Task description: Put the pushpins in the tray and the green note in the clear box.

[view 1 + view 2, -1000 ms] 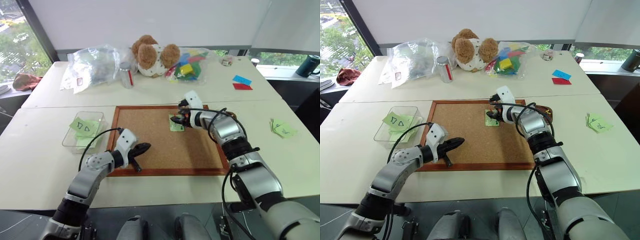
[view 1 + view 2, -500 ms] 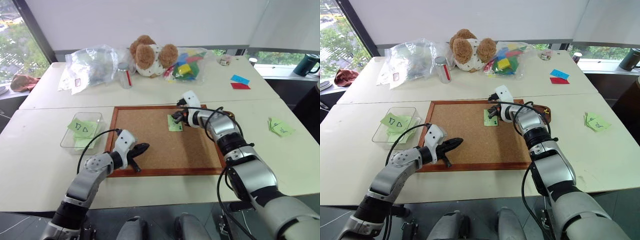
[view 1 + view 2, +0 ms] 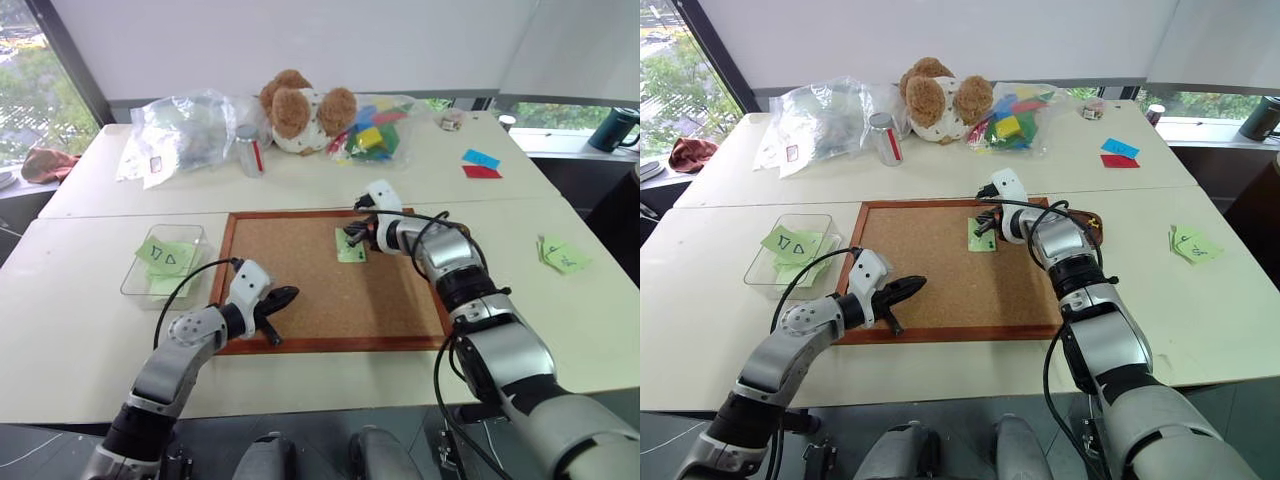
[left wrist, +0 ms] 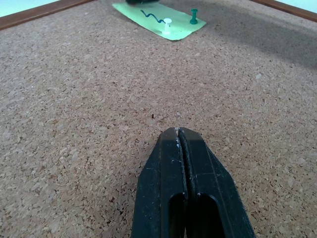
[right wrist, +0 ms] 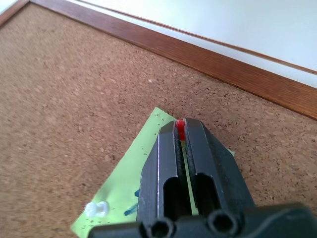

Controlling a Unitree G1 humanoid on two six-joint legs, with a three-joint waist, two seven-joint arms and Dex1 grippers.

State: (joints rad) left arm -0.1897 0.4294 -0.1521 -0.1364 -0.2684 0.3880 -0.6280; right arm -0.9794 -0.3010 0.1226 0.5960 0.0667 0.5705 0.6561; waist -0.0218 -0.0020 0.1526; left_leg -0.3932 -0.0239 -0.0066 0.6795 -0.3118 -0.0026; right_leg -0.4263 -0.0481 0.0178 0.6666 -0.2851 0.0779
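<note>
Cork board | left gripper shut, empty, parked at near edge; box beyond its left | note ahead, white pin and green pin in it | right gripper clamps red pin over note | step: pulling pins; next: carry to tray right of gripper, open room there

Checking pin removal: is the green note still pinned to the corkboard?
Pinned: a white pushpin and a green pushpin stand in the green note.
</note>
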